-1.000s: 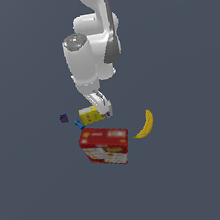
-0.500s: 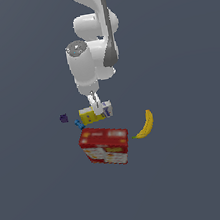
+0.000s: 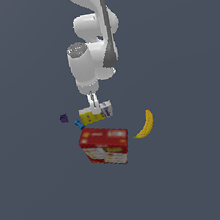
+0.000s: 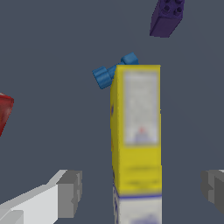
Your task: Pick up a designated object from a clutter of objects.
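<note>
**K:** Gripper (image 3: 95,106) status? where's the carton rel. to it

**M:** Spread wide. Wrist view: carton (image 4: 136,135) lies lengthwise in the gap between the two fingers (image 4: 65,193), clear space on both sides, neither pad touching it. Yellow body w/ a pale label panel on top, white end w/ blue lettering nearest the cam

**K:** ext view agree?

**M:** Yes. Arm hangs straight over the clutter, fingertips right at the top of the carton (image 3: 95,115). Can't tell from there if they're touching it or just above. Carton sits flat, white end toward the exterior view's right

**K:** neighbours?

**M:** Red box (image 3: 105,146) just below the carton in ext view, very near; contact not resolvable. In wrist view only a red corner (image 4: 5,113) shows, well apart from the carton. Blue piece (image 4: 113,71) at the carton's yellow far end, looks touching or nearly. Purple piece (image 4: 166,17) beyond that, apart. Banana (image 3: 146,124) off to the exterior view's right of the box, apart from carton and gripper
</note>
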`<move>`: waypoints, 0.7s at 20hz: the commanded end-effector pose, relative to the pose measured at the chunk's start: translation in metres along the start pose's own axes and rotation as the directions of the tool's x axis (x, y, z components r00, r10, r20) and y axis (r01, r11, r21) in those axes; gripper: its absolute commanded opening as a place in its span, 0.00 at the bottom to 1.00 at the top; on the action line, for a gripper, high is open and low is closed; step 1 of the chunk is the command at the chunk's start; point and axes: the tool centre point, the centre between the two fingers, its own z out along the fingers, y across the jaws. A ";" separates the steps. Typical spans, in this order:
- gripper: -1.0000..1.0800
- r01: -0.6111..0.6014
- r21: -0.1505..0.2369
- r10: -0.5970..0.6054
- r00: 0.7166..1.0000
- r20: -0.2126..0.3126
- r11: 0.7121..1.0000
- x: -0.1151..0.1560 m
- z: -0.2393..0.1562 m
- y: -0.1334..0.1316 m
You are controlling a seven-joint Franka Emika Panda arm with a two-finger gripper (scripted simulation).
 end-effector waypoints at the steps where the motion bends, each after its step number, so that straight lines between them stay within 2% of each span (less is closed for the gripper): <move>1: 0.96 0.000 0.000 0.000 1.000 0.000 1.000 0.000 0.000 0.000; 7: 0.96 -0.001 0.000 0.001 1.000 0.000 1.000 0.000 0.008 0.001; 14: 0.96 -0.003 0.000 0.003 1.000 -0.001 1.000 0.000 0.035 0.001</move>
